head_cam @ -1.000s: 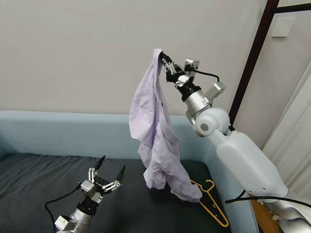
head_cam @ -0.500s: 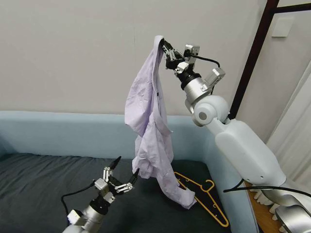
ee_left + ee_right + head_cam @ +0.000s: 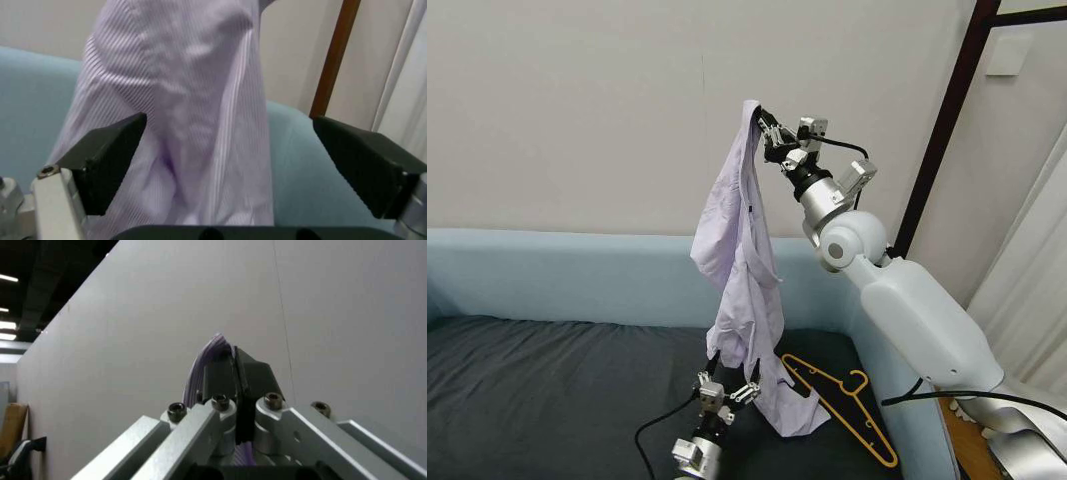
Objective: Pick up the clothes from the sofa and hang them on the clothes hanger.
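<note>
Crumpled lilac striped cotton shirt [image 3: 745,260] dangling above a pale blue sofa [image 3: 527,280].
The left gripper [image 3: 725,393] is gaping wide by its hem, clasping nothing; the right gripper [image 3: 763,122] is pinching its top; a yellow wire hanger [image 3: 847,392] is lying below.

A light-blue upholstered sofa [image 3: 547,270] stands against the plain wall. Its low backrest runs along the far side and a rounded armrest [image 3: 879,385] closes the right end. A dark charcoal fabric seat cushion [image 3: 527,390] covers the whole seat. A yellow wire clothes hanger [image 3: 842,395] lies flat on the cushion at the right end, just beside the armrest. The hem of a pale lilac striped shirt [image 3: 747,260] hangs down to the cushion just left of the hanger; whether it touches is unclear.
</note>
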Tool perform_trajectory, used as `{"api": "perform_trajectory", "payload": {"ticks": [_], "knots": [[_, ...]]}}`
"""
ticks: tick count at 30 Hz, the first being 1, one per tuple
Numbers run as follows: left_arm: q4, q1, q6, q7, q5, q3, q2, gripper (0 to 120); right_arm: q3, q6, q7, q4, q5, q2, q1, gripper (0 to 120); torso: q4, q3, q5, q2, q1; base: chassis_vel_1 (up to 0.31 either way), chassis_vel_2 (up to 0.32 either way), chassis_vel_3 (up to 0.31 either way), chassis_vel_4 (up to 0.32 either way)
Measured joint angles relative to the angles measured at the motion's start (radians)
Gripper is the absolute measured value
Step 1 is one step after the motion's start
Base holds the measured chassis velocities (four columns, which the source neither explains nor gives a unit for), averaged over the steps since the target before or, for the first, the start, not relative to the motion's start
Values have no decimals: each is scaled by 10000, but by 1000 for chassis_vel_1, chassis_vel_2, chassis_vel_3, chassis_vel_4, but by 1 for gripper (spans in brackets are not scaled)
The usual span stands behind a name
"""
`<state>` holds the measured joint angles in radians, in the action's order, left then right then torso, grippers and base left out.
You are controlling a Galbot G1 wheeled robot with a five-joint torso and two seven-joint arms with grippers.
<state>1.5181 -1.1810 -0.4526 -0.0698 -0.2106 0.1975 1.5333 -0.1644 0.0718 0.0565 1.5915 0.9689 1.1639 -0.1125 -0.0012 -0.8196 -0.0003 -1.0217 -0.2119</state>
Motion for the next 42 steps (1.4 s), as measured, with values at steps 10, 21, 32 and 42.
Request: {"api": "perform_trajectory", "payload": {"ticks": [10, 21, 32, 42], "knots": [[-397, 485, -112, -74, -141, -69, -71, 68, 0, 1, -24, 3, -14, -26, -91, 0, 2, 0, -1, -1, 0, 0, 0, 0, 0], [-422, 451, -236, -217, -232, -25, -207, 25, 104, 3, -22, 47, -16, -113, -137, 0, 1, 1, -2, -1, 0, 0, 0, 0, 0], [-201, 320, -311, -517, -422, 168, -469, 0, 200, 2, 41, 79, -6, -176, -250, 0, 0, 1, -3, -2, 1, 0, 0, 0, 0], [1542, -69, -469, -1522, -2121, 800, -1591, 0, 609, 33, 172, 204, 22, -587, -462, 0, 2, 0, -4, -1, 0, 0, 0, 0, 0]]}}
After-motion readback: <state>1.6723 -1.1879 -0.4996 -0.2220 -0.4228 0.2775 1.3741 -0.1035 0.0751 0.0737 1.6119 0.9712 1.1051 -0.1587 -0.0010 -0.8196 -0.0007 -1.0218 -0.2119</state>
